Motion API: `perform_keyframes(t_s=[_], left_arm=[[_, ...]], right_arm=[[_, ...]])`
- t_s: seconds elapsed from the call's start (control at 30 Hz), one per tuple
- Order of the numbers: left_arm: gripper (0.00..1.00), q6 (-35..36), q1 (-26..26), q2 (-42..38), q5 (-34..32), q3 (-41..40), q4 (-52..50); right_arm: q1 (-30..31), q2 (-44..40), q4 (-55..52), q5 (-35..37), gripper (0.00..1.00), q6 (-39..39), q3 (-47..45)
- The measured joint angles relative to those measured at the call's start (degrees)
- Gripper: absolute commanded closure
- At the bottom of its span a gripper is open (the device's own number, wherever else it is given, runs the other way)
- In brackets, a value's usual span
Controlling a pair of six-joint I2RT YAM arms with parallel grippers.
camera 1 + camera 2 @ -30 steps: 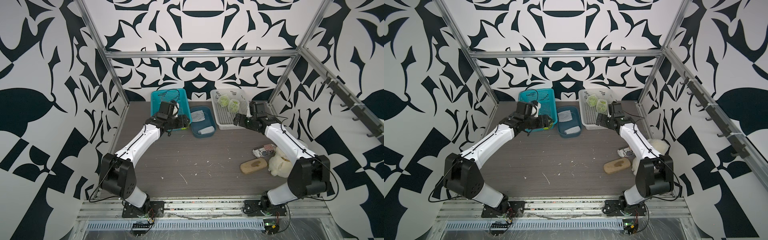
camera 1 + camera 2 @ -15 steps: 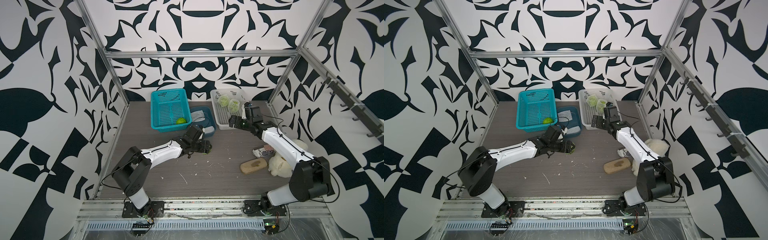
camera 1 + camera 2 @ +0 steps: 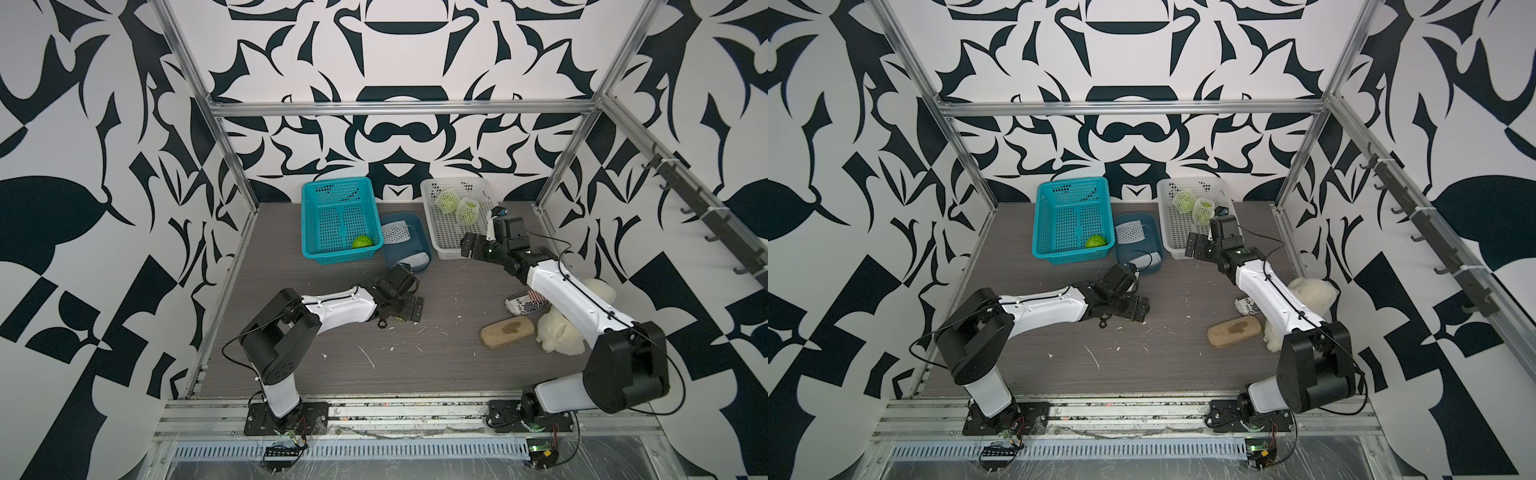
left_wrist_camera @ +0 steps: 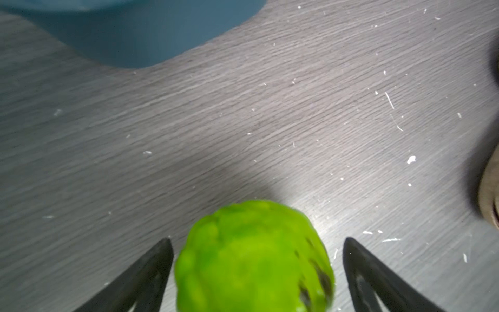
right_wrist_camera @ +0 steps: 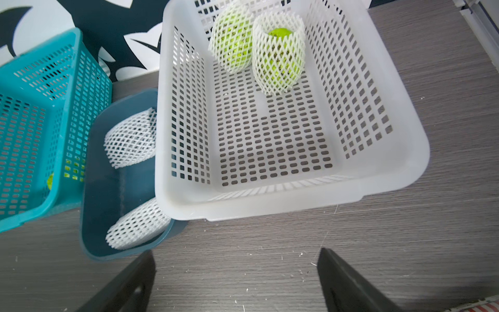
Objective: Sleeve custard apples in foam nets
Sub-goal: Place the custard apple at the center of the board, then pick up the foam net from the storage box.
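On the worktop (image 4: 243,121) centre, bare custard apple (image 4: 253,259) sits between released jaws of the left tool (image 4: 258,240) – spare foam nets (image 5: 137,224) in the blue tray (image 5: 113,194) lie nearer the right tool (image 5: 237,251), open and empty.

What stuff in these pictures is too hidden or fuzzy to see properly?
- Custard apple between the left fingers: blurred and cut off by the left wrist view's edge.
- Second custard apple: right wrist view shows only green slivers through the teal basket wall.
- Printed packet: in both top views partly behind the right arm, print too small to read.
- Plush toy: partly behind that arm.
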Motion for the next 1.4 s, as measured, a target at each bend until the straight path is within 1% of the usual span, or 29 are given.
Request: perform_keyframes(t_s=[0.13, 0.27, 0.37, 0.5, 0.6, 0.7, 0.8, 1.0, 1.27, 1.4], left_arm=[[0.0, 0.0, 0.0, -5.4, -1.4, -2.3, 0.0], [0.0, 0.0, 1.1, -13.3, -4.5, -3.8, 0.7], [0.0, 0.0, 4.9, -18.9, -6.1, -4.2, 1.2], [0.0, 0.0, 12.8, -23.9, -6.5, -5.6, 3.1], [0.0, -0.6, 18.4, -26.3, -6.2, -7.7, 4.6], [0.0, -1.9, 23.1, -27.6, -5.1, -9.7, 6.1], [0.0, -3.0, 25.7, -27.9, -3.5, -10.8, 7.3], [0.0, -3.9, 26.5, -27.9, -1.2, -11.5, 8.2], [0.0, -4.4, 27.4, -27.9, 0.2, -12.4, 8.6], [0.0, -4.4, 27.6, -27.8, 0.8, -12.4, 8.7]], right_arm=[[3.6, 0.9, 0.5, -0.3, 0.21, 0.3, 0.4], [9.8, 5.6, 0.8, -0.1, 0.28, 0.8, 2.9], [14.0, 9.8, 1.3, 0.1, 0.33, 1.5, 4.8], [18.2, 15.5, 1.2, 0.3, 0.4, 1.8, 8.2], [19.7, 20.0, 0.4, 0.6, 0.4, 2.0, 12.0], [20.2, 24.5, -1.0, 1.5, 0.38, 2.0, 16.8], [20.3, 28.7, -2.8, 2.4, 0.35, 2.1, 21.7], [21.2, 35.3, -7.8, 5.2, 0.34, 1.5, 29.7], [23.9, 38.9, -14.8, 10.6, 0.33, -0.5, 34.0], [24.6, 40.5, -17.2, 13.6, 0.38, -1.4, 36.2]])
